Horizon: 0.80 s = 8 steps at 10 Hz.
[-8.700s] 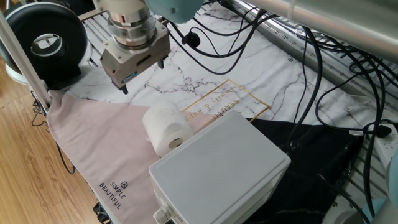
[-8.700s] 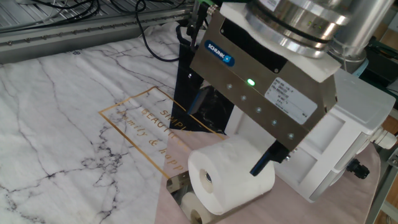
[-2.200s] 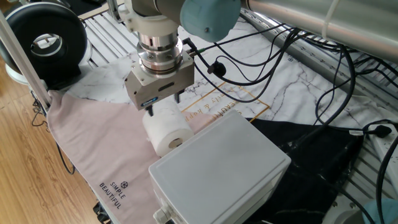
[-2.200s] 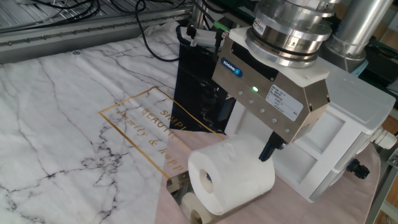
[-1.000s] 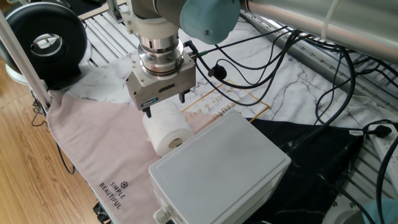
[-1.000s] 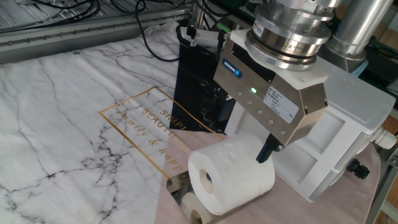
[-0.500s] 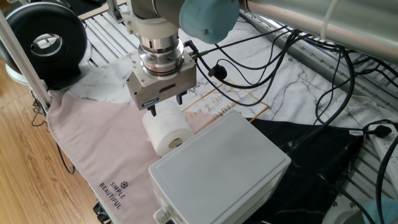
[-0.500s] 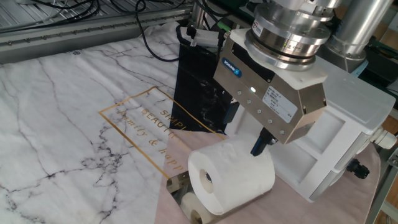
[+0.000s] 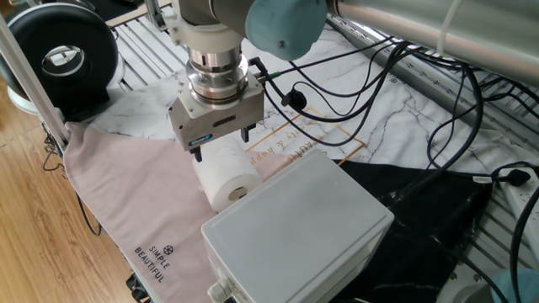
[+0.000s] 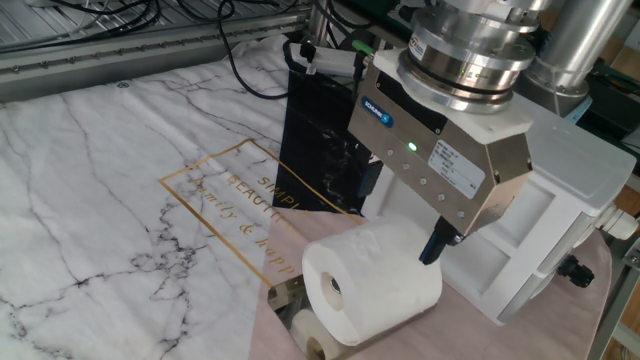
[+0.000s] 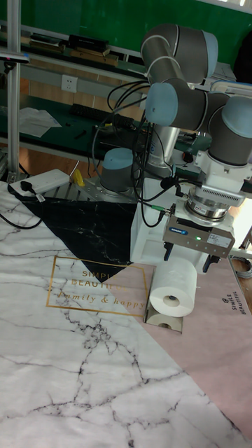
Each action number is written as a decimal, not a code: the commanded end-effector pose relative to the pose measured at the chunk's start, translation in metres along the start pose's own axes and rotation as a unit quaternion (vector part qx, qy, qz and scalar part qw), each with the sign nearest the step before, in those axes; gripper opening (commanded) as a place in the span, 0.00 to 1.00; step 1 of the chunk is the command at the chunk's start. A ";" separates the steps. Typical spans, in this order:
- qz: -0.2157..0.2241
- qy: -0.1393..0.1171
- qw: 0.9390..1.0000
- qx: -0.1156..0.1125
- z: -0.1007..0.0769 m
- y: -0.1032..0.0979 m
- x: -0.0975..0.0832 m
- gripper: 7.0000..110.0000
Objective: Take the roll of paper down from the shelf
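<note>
now, tool over the roll, nothing gripped yet

we see the tool (image 9: 221, 144) hanging just above the roll of paper (image 9: 224, 172), its fingers spread wide, one to each side of the roll and not closed on it. the roll lies on its side on the shelf (image 11: 163, 321), a small shiny plate that mirrors its underside, with the core facing away from the grey box (image 9: 296, 232) right beside it.

we judge the risks this way. the roll is soft, so a hard squeeze could crush it instead of holding it. a finger that lands on top of the roll, not beside it, would press it down or roll it off the plate. the box stands so near the roll that the finger on that side has little room and could strike it.

the worktop carries a pink cloth (image 9: 126, 189) under the roll and box, a marble-print sheet (image 10: 90, 160) with gold lettering beyond the roll, and a black sheet (image 11: 91, 220). loose cables (image 9: 438, 101) trail behind the box, and green shelving fills the back of the room.
</note>
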State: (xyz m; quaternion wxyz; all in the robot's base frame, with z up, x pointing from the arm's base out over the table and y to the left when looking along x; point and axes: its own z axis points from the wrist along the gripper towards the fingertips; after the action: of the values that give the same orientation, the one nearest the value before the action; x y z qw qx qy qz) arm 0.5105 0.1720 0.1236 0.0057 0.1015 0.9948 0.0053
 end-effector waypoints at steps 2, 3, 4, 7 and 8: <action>0.010 -0.017 1.000 -0.010 0.015 0.006 -0.006 0.97; 0.008 -0.019 1.000 -0.008 0.018 0.004 -0.005 0.97; 0.007 -0.019 1.000 -0.005 0.018 0.002 -0.005 0.97; 0.008 -0.040 0.999 0.003 0.027 -0.004 -0.014 0.97; 0.011 -0.053 0.999 0.004 0.026 -0.005 -0.020 0.97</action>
State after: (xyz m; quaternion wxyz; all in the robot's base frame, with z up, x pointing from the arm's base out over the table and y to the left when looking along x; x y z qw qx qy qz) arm 0.5219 0.1661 0.1002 0.0405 0.1063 0.9935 -0.0037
